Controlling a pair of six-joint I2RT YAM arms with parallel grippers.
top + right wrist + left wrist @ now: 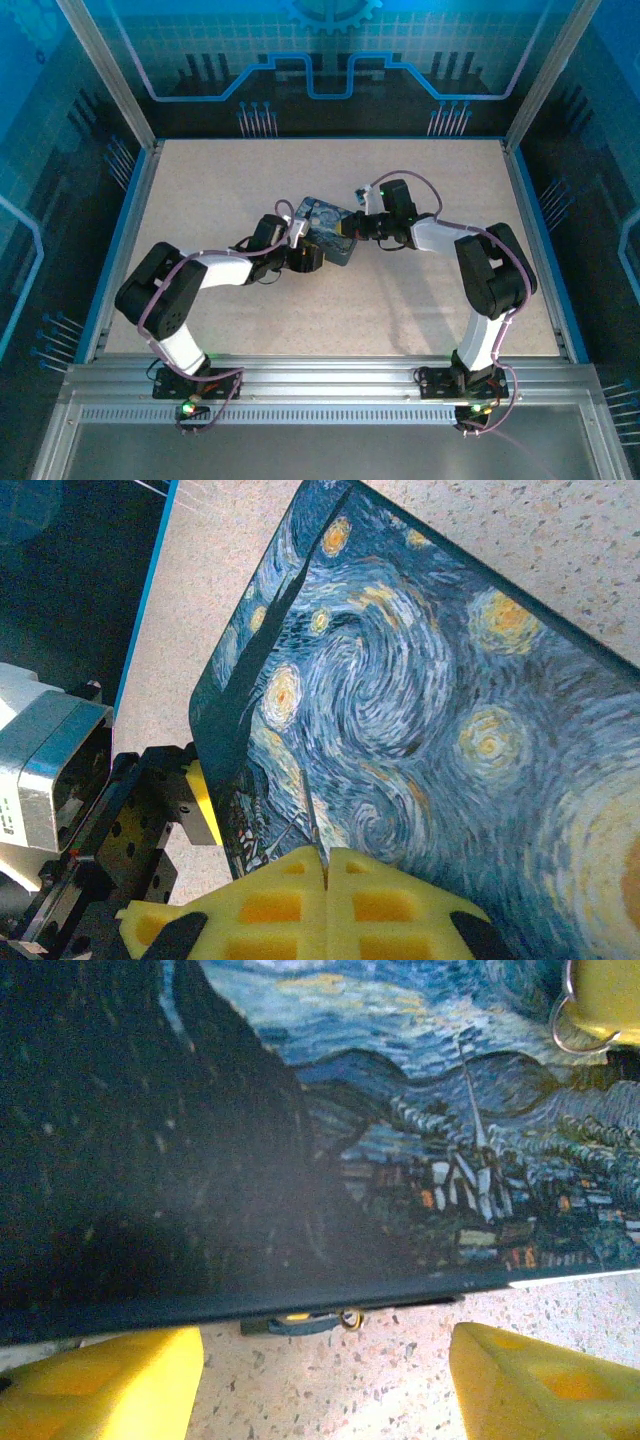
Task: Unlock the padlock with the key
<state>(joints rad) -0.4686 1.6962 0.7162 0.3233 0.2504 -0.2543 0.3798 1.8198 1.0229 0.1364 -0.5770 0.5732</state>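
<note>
The blue tin (327,222) with the night-sky print lies mid-table between both grippers. My right gripper (325,858) hovers over its lid, shut on the key (314,815), whose thin blade sticks out past the yellow pads. In the left wrist view the key's wire ring (562,1022) hangs beside that gripper's pad. My left gripper (325,1348) is open at the tin's near edge, its yellow fingers (110,1385) wide apart over bare table. Between them a small grey piece with a brass ring, apparently the padlock (305,1322), peeks from under the tin's edge and is mostly hidden.
The speckled table (250,180) is ringed by a metal frame with blue glass walls (330,60). Both arms bend inward toward the tin, with the left gripper (306,258) and right gripper (353,228) close together.
</note>
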